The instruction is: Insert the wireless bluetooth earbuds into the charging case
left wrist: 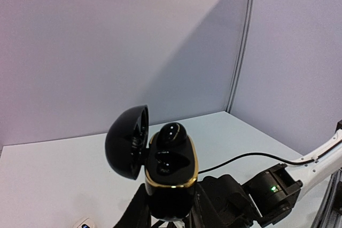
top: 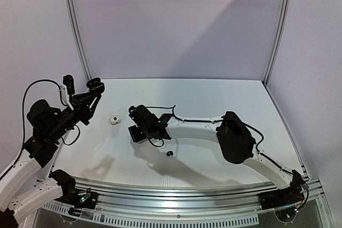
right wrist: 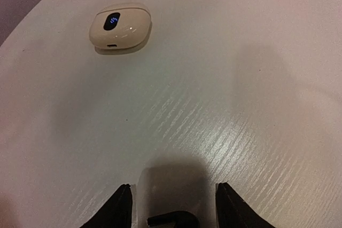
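Black left end effector (left wrist: 169, 211) clamps the gold-rimmed charging case (left wrist: 170, 177) aloft, lid (left wrist: 127, 142) open, presented for loading; one earbud (left wrist: 172, 132) sits inside. Right end effector (right wrist: 172, 188), jaws spread, hovers over the surface (right wrist: 240, 78) near a loose earbud (top: 170, 154).

A loose earbud (top: 170, 154) lies on the table (top: 214, 94), right of a case (top: 113, 120).

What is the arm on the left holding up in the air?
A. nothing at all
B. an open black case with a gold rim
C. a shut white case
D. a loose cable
B: the black case is raised above the table, its lid swung open and a gold rim around its lower half.
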Tool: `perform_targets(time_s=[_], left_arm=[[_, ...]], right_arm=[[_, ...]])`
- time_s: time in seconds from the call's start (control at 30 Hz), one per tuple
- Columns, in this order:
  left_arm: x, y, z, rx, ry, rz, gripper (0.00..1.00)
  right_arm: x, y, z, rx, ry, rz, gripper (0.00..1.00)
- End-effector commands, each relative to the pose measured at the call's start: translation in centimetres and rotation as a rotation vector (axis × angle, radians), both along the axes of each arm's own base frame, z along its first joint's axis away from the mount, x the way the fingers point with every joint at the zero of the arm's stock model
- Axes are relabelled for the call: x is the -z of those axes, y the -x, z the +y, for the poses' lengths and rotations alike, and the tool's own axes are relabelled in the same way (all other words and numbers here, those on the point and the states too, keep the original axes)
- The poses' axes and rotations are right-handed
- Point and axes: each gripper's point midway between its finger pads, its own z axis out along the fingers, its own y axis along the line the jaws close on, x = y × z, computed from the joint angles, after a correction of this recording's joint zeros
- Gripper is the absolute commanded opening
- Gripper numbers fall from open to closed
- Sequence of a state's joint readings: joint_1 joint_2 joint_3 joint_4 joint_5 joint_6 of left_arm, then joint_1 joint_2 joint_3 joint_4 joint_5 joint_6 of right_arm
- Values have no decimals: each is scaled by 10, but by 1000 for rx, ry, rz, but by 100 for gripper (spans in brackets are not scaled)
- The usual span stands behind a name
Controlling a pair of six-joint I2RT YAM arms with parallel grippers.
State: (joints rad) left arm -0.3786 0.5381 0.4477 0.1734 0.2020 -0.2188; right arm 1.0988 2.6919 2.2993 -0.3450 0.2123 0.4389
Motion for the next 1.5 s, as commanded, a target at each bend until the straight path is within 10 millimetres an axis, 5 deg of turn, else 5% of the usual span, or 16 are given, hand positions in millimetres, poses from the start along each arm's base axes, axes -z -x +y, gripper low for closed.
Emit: perform_targets(time_s=[0.0,0.2,0.63,1.07,1.27,1.47], left_arm=[[1,-1,1,-1,5,2,0],[3,-2,1,-3,1,6,0],[3,-2,2,-5,-5,6,0],[4,-1,2,-6,-9,6,0],[2,-2,1,-4,-8,4,0],[3,-2,1,-3,-8,5,0]], right_arm=[[18,10,-4,-56,107,-32,54],[37,26,-14,-94,186,-19,45],[39,42,-18,-125,189,21,30],[41,66,-46,-173,246,50,18],[36,84,-50,-236,246,71,17],[34,123,-53,-394,263,77,17]])
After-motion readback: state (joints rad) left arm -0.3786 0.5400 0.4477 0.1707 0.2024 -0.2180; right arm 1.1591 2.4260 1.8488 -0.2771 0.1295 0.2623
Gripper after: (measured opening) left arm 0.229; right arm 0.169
